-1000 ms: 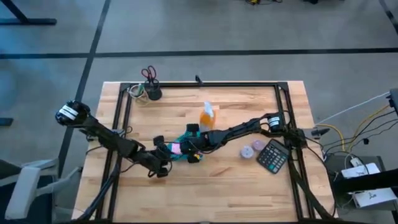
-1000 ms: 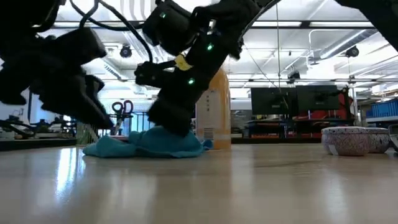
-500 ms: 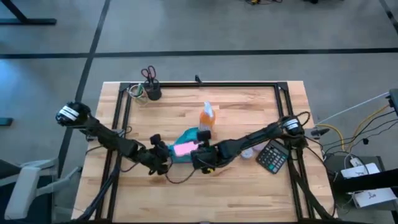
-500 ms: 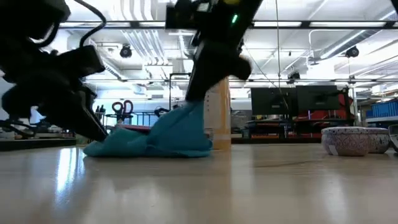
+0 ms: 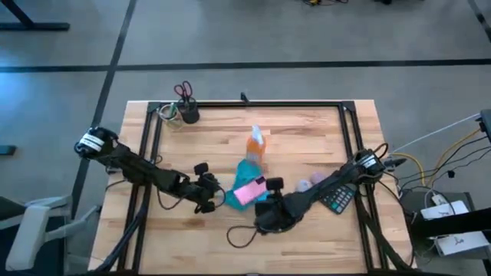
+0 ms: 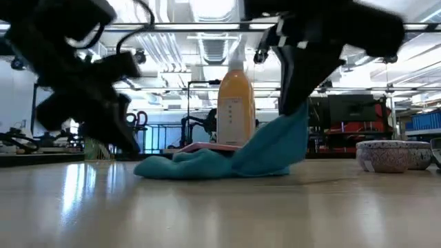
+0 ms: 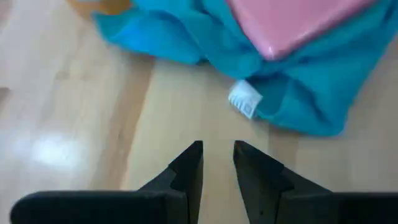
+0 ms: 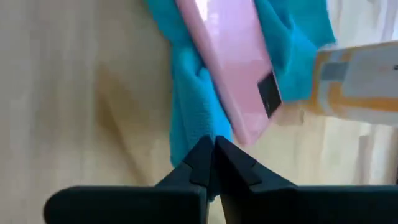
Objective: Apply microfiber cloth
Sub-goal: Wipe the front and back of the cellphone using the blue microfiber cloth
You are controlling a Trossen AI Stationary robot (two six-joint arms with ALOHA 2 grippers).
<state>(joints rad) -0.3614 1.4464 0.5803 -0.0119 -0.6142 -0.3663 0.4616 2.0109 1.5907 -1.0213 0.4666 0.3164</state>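
Right hand (image 8: 213,144): fingers pressed together on one edge of the soft turquoise-blue microfiber cloth (image 6: 227,160), that edge lifted off the worktop. Over the last second this hand has travelled from the cloth's far side, near the orange spray bottle (image 5: 255,143), to the near side, dragging the fabric with it.

Result: cloth no longer a flat heap. In the low view it now rises as a ramp toward the right hand; the remainder lies bunched on the wooden worktop (image 5: 307,230). A flat pink slab-shaped device (image 5: 246,192), probably a phone in a pink case, lies on top of the folds, partly wrapped by them.

Left hand (image 7: 217,163): fingers slightly apart, empty, low over the worktop just beside the cloth's other edge and its small white label (image 7: 244,99). It has shifted closer.

Judgement: the drag shifted the device rather than wiping it. Cloth must go over the pink face.
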